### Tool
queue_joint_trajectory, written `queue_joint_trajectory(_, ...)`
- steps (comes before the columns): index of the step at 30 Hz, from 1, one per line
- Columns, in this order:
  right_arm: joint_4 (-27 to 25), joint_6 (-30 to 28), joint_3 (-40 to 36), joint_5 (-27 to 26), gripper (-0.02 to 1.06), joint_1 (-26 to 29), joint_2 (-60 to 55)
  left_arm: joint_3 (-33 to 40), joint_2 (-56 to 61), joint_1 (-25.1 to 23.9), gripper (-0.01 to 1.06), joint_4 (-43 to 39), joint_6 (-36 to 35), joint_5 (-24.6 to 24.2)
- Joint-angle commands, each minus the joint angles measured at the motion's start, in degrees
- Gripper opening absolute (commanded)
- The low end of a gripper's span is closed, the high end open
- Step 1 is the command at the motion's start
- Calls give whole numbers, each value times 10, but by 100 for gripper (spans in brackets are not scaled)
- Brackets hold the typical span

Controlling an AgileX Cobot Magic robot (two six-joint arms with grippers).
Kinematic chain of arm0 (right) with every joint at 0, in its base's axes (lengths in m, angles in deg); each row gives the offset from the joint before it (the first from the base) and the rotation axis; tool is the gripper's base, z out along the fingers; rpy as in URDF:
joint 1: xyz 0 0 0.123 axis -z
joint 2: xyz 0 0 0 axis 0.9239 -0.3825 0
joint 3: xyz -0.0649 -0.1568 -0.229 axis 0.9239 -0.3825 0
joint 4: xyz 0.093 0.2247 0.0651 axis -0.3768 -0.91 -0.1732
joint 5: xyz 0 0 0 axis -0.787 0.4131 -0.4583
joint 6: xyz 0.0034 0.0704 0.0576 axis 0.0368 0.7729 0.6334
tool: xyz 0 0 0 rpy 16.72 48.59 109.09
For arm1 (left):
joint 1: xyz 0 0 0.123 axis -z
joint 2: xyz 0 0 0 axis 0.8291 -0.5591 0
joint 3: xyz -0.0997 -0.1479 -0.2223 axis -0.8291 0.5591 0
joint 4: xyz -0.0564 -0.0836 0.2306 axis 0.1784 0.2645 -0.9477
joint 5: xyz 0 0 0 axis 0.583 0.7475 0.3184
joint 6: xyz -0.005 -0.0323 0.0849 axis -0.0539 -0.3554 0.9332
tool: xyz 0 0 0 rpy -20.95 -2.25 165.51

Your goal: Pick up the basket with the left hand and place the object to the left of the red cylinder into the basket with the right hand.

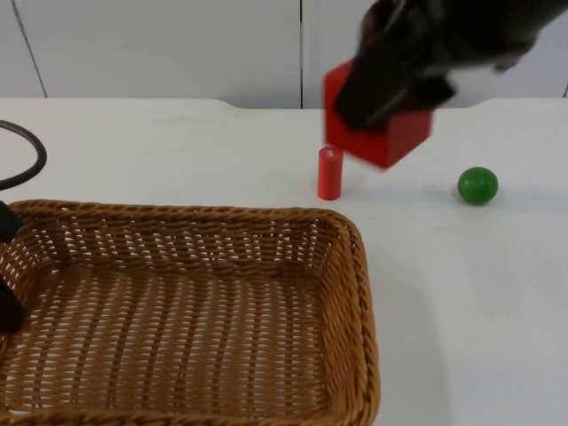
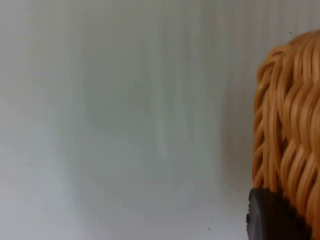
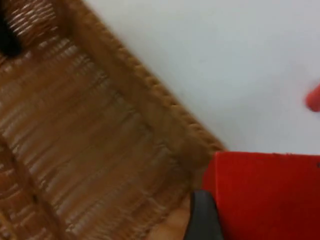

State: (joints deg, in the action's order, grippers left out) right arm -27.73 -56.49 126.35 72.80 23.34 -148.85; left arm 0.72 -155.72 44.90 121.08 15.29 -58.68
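A wicker basket (image 1: 191, 311) takes up the near left of the top view. My left gripper (image 1: 5, 266) is at its left rim and shut on it; the rim (image 2: 287, 125) stands beside a black fingertip (image 2: 272, 217) in the left wrist view. The red cylinder (image 1: 330, 172) stands upright on the table just beyond the basket's far right corner. My right gripper (image 1: 380, 106) hangs above and a little right of the cylinder, shut on a red cube (image 1: 390, 133) held off the table. In the right wrist view the cube (image 3: 267, 195) sits against a fingertip (image 3: 202, 217), over the basket's edge (image 3: 150, 100).
A green ball (image 1: 477, 185) lies on the white table (image 1: 461, 293) to the right of the cylinder. The grey partition wall (image 1: 177, 44) closes the table at the back.
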Motion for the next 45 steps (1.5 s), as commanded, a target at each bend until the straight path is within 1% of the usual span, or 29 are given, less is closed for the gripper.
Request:
queue_joint_trajectory(1, 0, -12, -1, -24, 0, -26, -19, 1, 7, -3, 0, 18, 1, -13)
queue_joint_trajectory(3, 0, -12, -1, -39, 0, -49, -44, 1, 7, -3, 0, 18, 1, -15)
queue_joint_trajectory(4, 0, -12, -1, -39, 0, -49, -44, 1, 7, -3, 0, 18, 1, -15)
queue_joint_trajectory(7, 0, -12, -1, -72, 0, -75, -81, 1, 7, -3, 0, 18, 1, -18)
queue_joint_trajectory(11, -3, -12, -1, -102, 0, -92, -119, 1, 7, -3, 0, 18, 1, -18)
queue_joint_trajectory(18, -7, -3, -1, -112, 1, -92, -164, 1, 7, -3, 0, 20, 1, -19)
queue_joint_trajectory(20, -7, -3, -1, -112, 8, -92, -178, 1, 7, -3, 0, 20, 1, -19)
queue_joint_trajectory(22, -12, -3, -1, -111, 29, -92, -191, 1, 7, -3, 0, 20, 1, -19)
queue_joint_trajectory(23, -12, -3, -1, -111, 29, -92, -191, 1, 7, -3, 0, 20, 1, -19)
queue_joint_trajectory(26, -18, -3, -1, -113, 60, -92, -195, 1, 7, -3, 0, 21, 1, -19)
queue_joint_trajectory(27, -19, -3, -1, -116, 67, -92, -195, 1, 7, -3, 0, 21, 3, -19)
queue_joint_trajectory(28, -19, -3, -1, -116, 67, -92, -195, 1, 7, -3, 0, 21, 3, -19)
queue_joint_trajectory(29, -19, -3, 2, -114, 74, -92, -194, 1, 7, -3, 0, 21, 3, -19)
queue_joint_trajectory(31, -21, -3, 9, -108, 81, -92, -184, 1, 7, -3, 0, 21, 3, -19)
queue_joint_trajectory(33, -21, -3, 9, -110, 82, -92, -172, 1, 7, -3, 0, 21, 3, -19)
queue_joint_trajectory(39, -16, -3, 9, -100, 82, -92, -70, 1, 7, -3, 0, 22, 3, -17)
queue_joint_trajectory(43, -15, -7, 9, -70, 82, -92, 3, 1, 7, -3, 0, 25, 3, -17)
queue_joint_trajectory(45, -12, -12, 9, -31, 82, -92, 57, 1, 7, -3, 0, 36, 3, -17)
